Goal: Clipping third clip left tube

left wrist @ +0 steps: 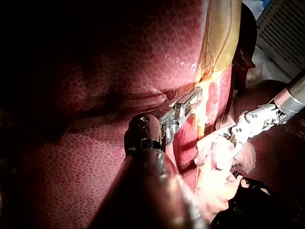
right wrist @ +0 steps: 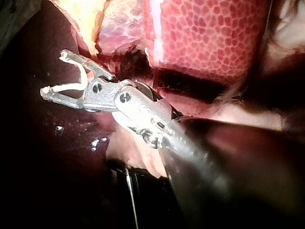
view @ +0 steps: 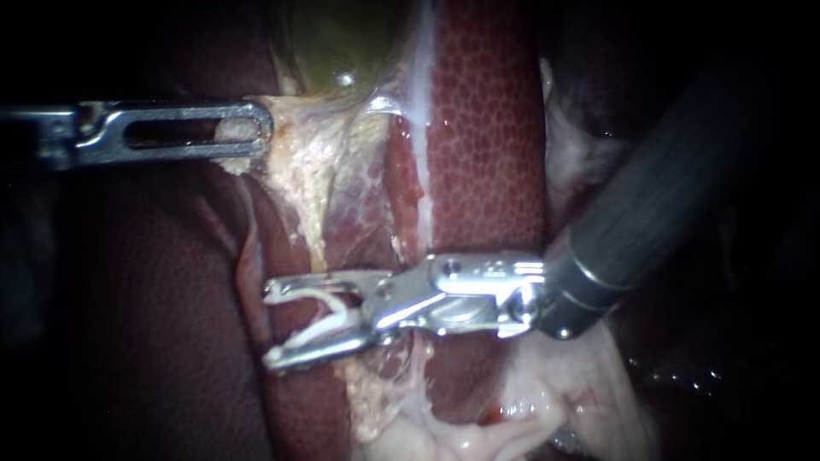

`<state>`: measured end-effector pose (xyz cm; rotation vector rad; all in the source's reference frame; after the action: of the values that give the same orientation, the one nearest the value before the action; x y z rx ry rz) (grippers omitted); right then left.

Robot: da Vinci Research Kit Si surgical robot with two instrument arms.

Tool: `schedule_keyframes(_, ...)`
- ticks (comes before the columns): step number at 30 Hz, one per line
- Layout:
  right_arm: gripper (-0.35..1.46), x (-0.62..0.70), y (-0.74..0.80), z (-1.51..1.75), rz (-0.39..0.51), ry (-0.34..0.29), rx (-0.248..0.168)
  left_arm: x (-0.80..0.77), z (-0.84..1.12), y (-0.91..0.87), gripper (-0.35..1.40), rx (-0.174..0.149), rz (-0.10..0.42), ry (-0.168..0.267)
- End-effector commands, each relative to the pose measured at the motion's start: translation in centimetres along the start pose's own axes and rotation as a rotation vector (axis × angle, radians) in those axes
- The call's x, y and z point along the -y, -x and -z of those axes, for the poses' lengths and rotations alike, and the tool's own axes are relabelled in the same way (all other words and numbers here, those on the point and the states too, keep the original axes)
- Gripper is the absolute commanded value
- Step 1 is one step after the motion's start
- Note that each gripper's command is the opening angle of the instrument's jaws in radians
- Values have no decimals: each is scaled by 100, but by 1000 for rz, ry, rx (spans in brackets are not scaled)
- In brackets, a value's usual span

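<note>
Bright light on the mottled red liver lobe, glare on the steel right instrument beside it, deep shadow around it

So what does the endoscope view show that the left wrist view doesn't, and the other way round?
Only the endoscope view shows the white clip, spread open and held between the jaws of the right instrument. In the left wrist view that tip sits against pale tissue and no clip can be made out. Only the left wrist view shows a pale gridded surface beyond the tissue. Both show the left instrument, the right instrument, the mottled red liver and the yellowish gallbladder.
</note>
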<state>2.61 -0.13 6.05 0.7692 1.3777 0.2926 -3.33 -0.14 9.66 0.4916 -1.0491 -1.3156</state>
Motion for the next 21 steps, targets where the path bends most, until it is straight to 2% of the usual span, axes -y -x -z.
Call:
schedule_keyframes(1, 53, 1, -3, 5, -3, 3, -1, 0, 0, 0, -16, 0, 0, 0)
schedule_keyframes(6, 53, 4, -16, 33, -9, 16, -5, 0, 0, 0, -16, 0, 0, 0)
schedule_keyframes(12, 53, 4, -19, 58, -6, 27, -6, 0, 0, 0, -16, 0, 0, -1)
schedule_keyframes(17, 52, -5, -11, 68, -8, 33, -5, 0, 1, 0, -16, -1, 0, -1)
schedule_keyframes(21, 53, -16, 2, 69, -6, 40, -3, 0, 1, 0, -16, -1, 0, -1)
